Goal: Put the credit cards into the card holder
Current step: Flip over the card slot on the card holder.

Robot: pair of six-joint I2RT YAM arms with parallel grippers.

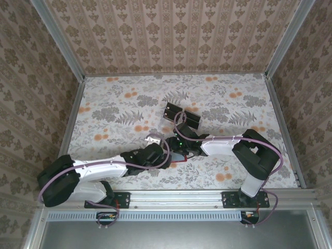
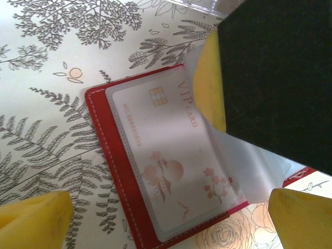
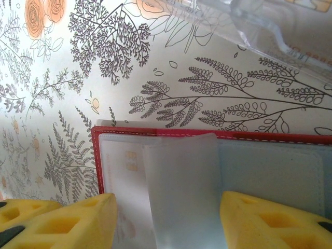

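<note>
The red card holder (image 2: 111, 155) lies open on the floral table, under both grippers (image 1: 178, 157). A pale pink-white credit card (image 2: 171, 150) marked VIP sits in its left clear pocket, and shows faintly through the plastic (image 3: 124, 176). One translucent sleeve page (image 3: 181, 192) stands up between the yellow fingers of my right gripper (image 3: 168, 223), which is open and not clamped on it. My left gripper (image 2: 166, 223) hangs wide open above the wallet. The right gripper's yellow finger (image 2: 210, 88) rests at the card's far edge. Two dark cards (image 1: 181, 116) lie further back.
A clear plastic piece (image 3: 259, 26) lies just beyond the wallet. A small pale part (image 1: 153, 139) sits on the left gripper. Metal rails and patterned walls (image 1: 72, 119) close in the table on three sides. The two arms meet close together at the middle.
</note>
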